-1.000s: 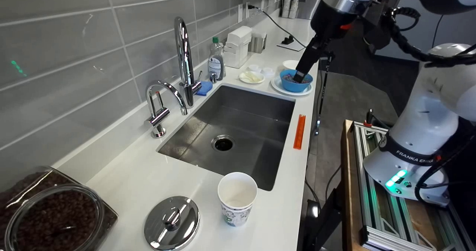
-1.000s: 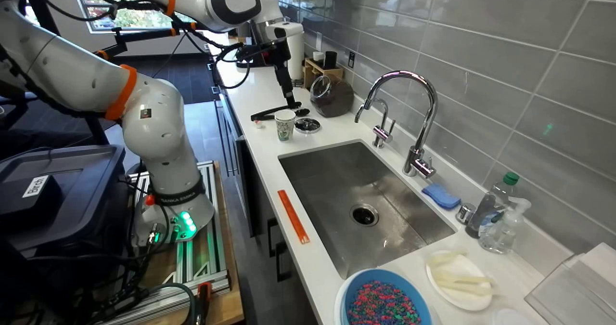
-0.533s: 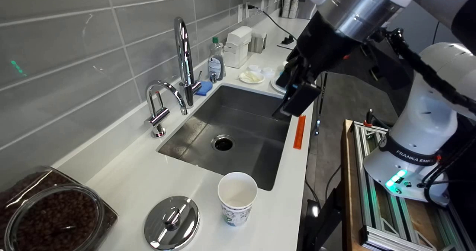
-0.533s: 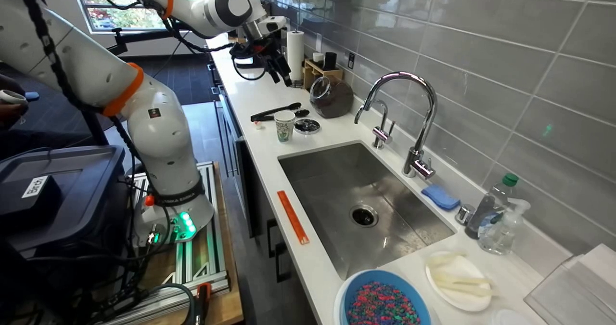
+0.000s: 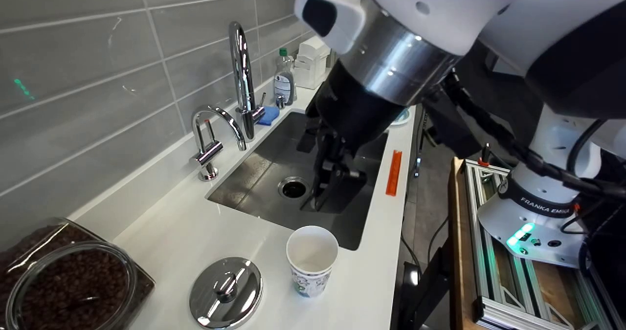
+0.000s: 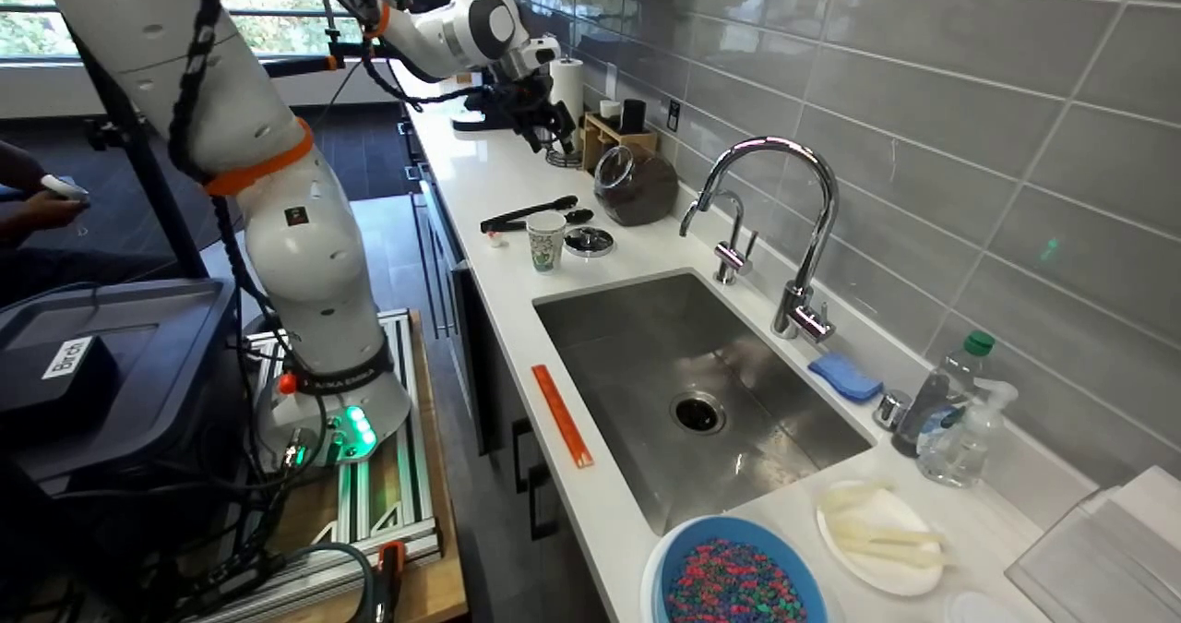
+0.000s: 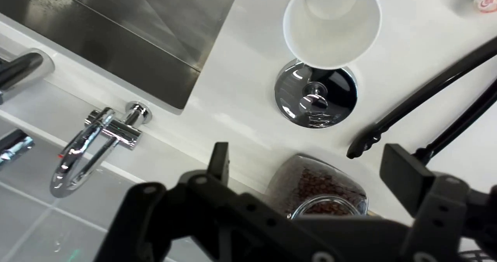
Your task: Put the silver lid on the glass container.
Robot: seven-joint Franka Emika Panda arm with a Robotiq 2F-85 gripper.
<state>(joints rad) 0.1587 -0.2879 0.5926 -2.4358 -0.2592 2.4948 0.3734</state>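
The silver lid (image 5: pixel 226 293) lies knob up on the white counter, beside the paper cup. It also shows in the other exterior picture (image 6: pixel 589 241) and in the wrist view (image 7: pixel 316 99). The glass container (image 5: pixel 73 286), with dark brown beans and a round open mouth, stands near the wall; it also shows in the wrist view (image 7: pixel 320 184), its lower part hidden by the gripper. My gripper (image 7: pixel 312 167) is open and empty, its two fingers wide apart. It is in the air above the counter, apart from lid and container, and also shows in an exterior view (image 6: pixel 551 141).
A white paper cup (image 5: pixel 312 261) stands close to the lid. Black tongs (image 7: pixel 427 87) lie on the counter. The steel sink (image 6: pixel 627 337), two taps (image 5: pixel 239 76), an orange strip (image 6: pixel 561 415) and a blue bowl (image 6: pixel 678 549) are farther along. A paper towel roll (image 6: pixel 566 88) stands behind.
My arm and gripper have turned and swung. In an exterior view the gripper looms larger and lower, over the sink; its fingers now show spread apart. Lid, container and cup have not moved.
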